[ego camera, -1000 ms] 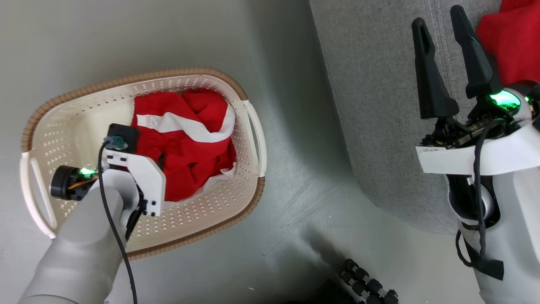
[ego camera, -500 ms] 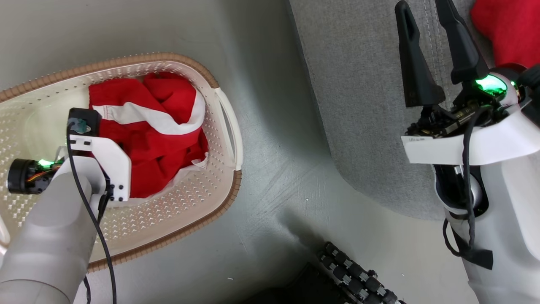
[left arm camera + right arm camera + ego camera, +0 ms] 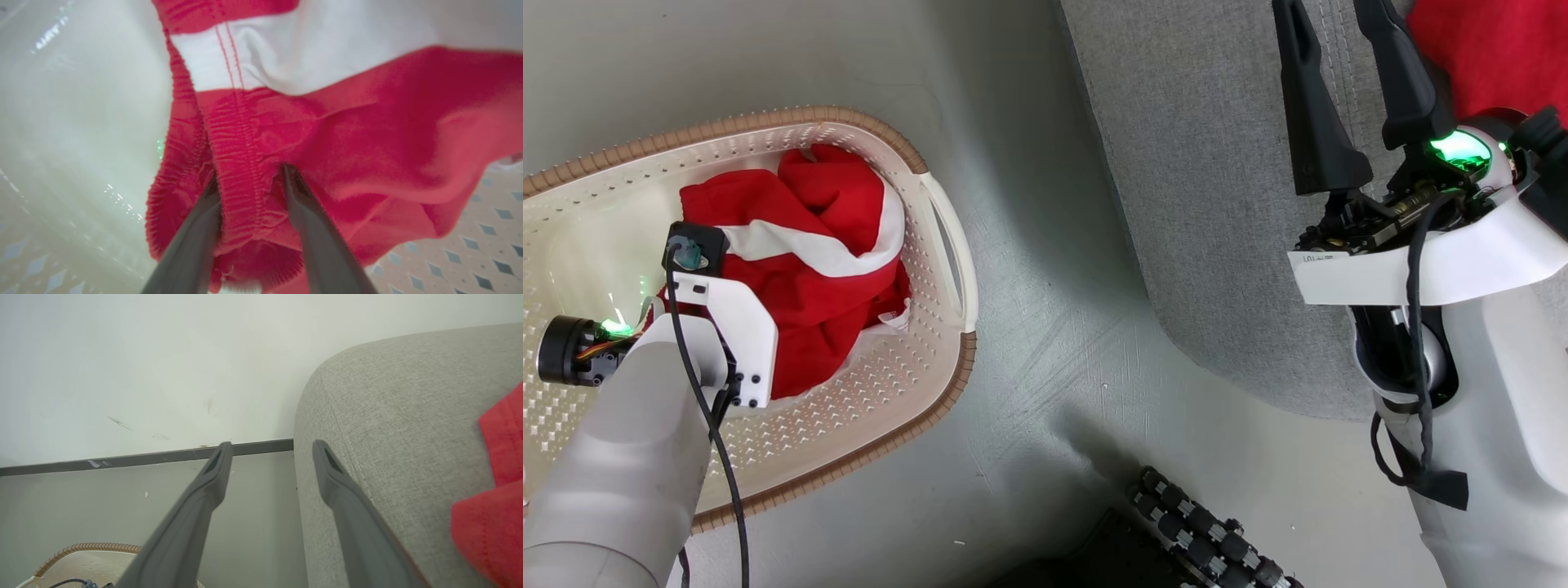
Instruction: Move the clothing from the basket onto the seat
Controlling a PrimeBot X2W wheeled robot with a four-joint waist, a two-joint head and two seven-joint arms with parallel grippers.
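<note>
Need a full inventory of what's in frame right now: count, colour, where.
basket: 1, cream with brown rim, on the floor to the robot's left
clothing in basket: red heap with white band, count unclear
clothing on seat: red, count unclear, far right of the cushion
seat: 1, grey, right of the basket
floor: grey-green
wall: white, behind the seat
baseboard: 1, dark, at the foot of the wall
ribbed roller: 1, black, bottom edge of head view
left gripper: fingers either side of a red fold, grip unclear
right gripper: open, by the seat's edge
</note>
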